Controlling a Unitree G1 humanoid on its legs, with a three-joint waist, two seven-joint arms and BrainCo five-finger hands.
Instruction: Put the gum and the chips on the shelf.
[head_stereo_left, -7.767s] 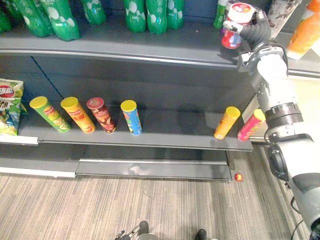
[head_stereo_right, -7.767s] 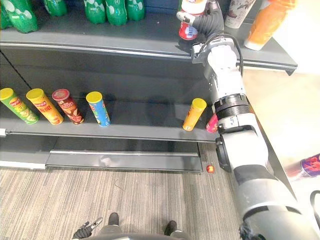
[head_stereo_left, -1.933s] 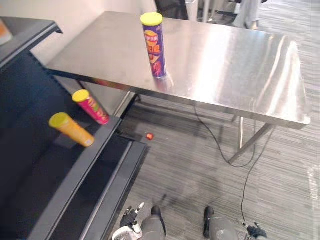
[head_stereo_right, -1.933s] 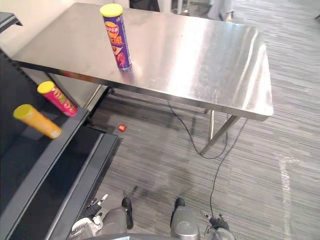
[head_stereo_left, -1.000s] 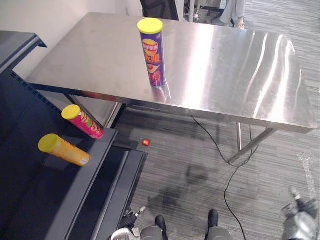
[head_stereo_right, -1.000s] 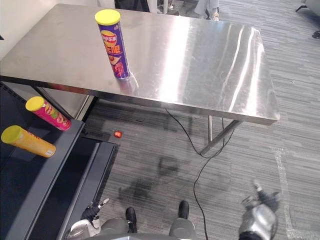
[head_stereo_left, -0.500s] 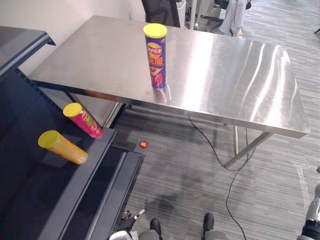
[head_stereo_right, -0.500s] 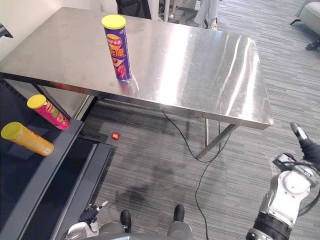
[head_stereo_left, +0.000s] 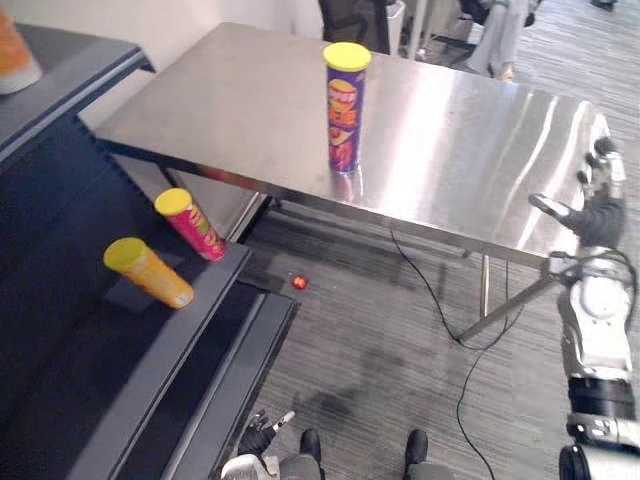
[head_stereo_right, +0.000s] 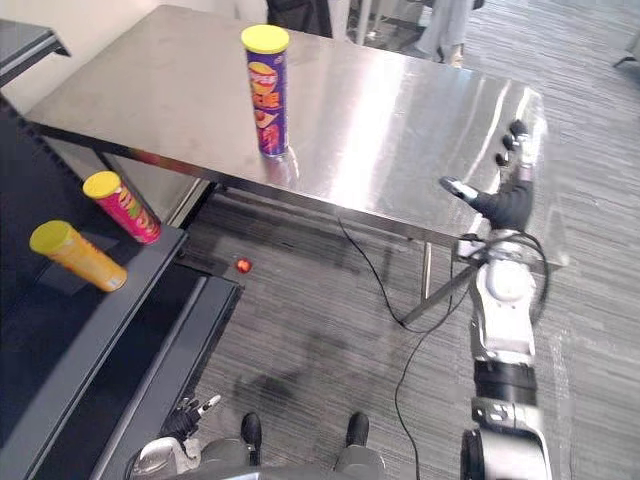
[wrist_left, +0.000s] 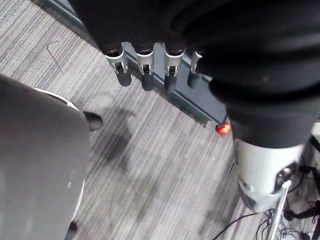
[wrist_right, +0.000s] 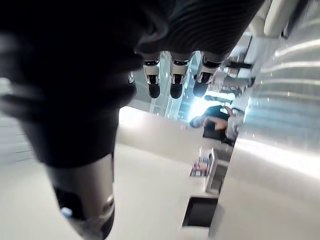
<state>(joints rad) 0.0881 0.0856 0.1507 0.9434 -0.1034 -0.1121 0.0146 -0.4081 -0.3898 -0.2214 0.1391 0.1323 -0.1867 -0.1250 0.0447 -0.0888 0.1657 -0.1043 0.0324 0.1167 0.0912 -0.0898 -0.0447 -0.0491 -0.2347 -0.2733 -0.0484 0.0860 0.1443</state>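
3 chip cans: purple can (head_stereo_left: 346, 105), pink can (head_stereo_left: 190, 224), orange can (head_stereo_left: 148, 272), 1 steel tbl (head_stereo_left: 470, 150), 1 red ball (head_stereo_left: 298, 283)

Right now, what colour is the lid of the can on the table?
Yellow lid; clearest in the left eye view.

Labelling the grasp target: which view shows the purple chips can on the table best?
Left eye view: the purple chips can stands upright, whole and near frame centre on the steel table. Right eye view shows it whole too, further left. Left wrist view faces the floor, right wrist view the tabletop.
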